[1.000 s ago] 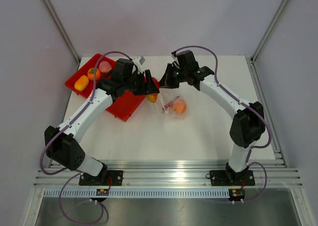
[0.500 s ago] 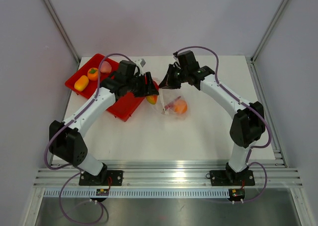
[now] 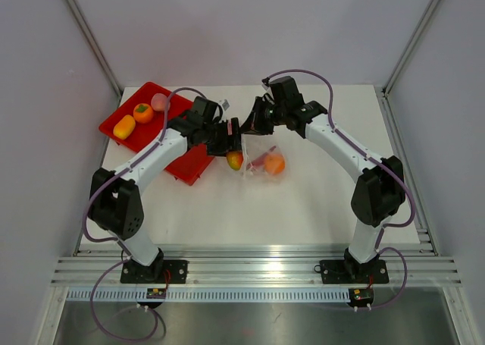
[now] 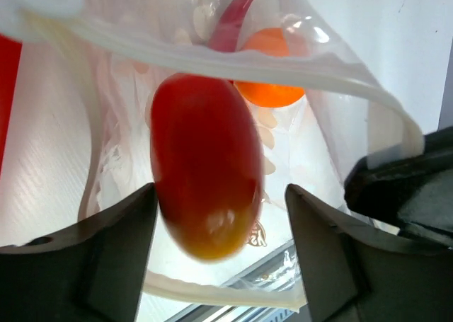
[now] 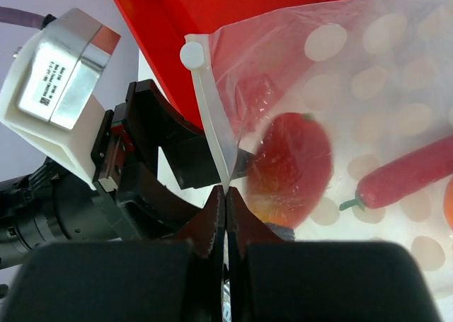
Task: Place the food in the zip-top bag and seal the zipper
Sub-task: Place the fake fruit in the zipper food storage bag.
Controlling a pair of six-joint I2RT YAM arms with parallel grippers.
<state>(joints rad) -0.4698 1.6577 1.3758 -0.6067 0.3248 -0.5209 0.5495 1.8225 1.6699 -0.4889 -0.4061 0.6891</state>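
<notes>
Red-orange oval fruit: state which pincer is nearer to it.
Left. The left pincer straddles the red-orange oval fruit, open, at the zip-top bag's mouth; the right pincer is off to one side, shut on its zipper strip.

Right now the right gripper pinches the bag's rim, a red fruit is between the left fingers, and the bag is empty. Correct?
No: the left wrist view shows an orange ball inside the bag. The right gripper pinches the rim; the red fruit is between the fingers of the left gripper.
</notes>
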